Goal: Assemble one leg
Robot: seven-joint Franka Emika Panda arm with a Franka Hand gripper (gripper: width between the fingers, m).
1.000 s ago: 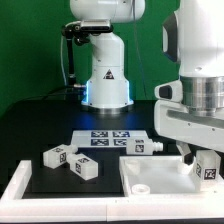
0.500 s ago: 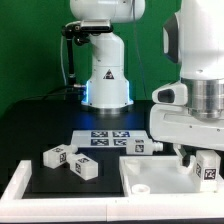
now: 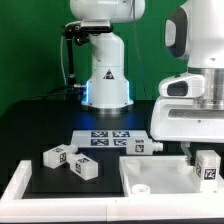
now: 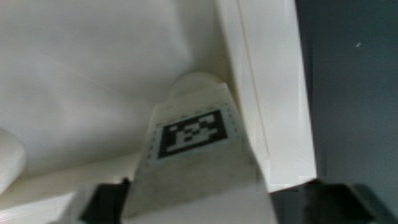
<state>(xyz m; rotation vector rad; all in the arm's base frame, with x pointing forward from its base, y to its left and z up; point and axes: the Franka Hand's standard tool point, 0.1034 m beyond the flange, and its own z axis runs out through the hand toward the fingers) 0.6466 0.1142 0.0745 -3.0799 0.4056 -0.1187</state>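
Observation:
A white square-section leg [image 3: 208, 165] with a black marker tag stands upright on the white tabletop part [image 3: 150, 172] at the exterior view's right. In the wrist view the leg [image 4: 199, 150] runs between my two dark fingers [image 4: 111, 205] beside the tabletop's raised rim [image 4: 267, 90]. My gripper [image 3: 198, 153] hangs just above the leg. In the wrist view my gripper [image 4: 222, 207] is open and straddles the leg's near end. A light strip shows between the leg and one finger.
Two more tagged legs [image 3: 56, 155] [image 3: 84, 168] lie at the exterior view's left, and another [image 3: 140, 147] by the marker board [image 3: 108, 137]. The robot's base [image 3: 105, 80] stands behind. A white border [image 3: 15, 190] edges the black table.
The arm's wrist and hand have risen slightly over the leg. The leg and the other parts have not moved.

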